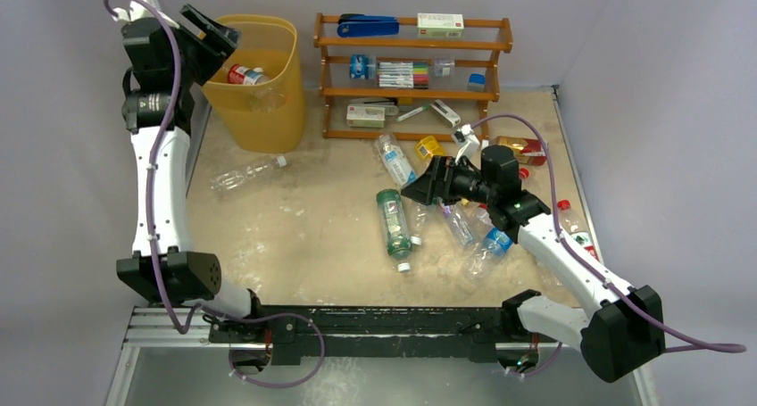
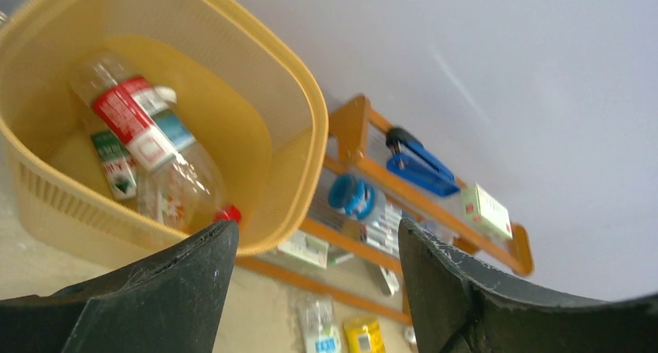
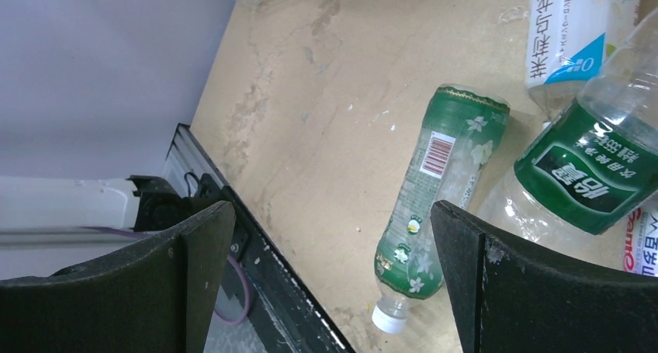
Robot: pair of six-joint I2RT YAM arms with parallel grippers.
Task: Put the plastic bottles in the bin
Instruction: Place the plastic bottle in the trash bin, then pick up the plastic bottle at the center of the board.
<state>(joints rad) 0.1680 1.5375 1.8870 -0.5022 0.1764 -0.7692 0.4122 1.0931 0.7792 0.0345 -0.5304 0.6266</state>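
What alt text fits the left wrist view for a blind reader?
The open left gripper faces a tall yellow-orange translucent plastic bin holding clear plastic bottles with coloured labels. Beside it stands a brown wooden shelf rack bearing a blue stapler.

White arm links, black joints, purple cables, matte black end effector fingers.

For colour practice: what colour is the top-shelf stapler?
The stapler is blue; left wrist view.

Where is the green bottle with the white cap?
In the top view, the green plastic bottle lies flat on the tan table, right of centre, beside the right gripper.
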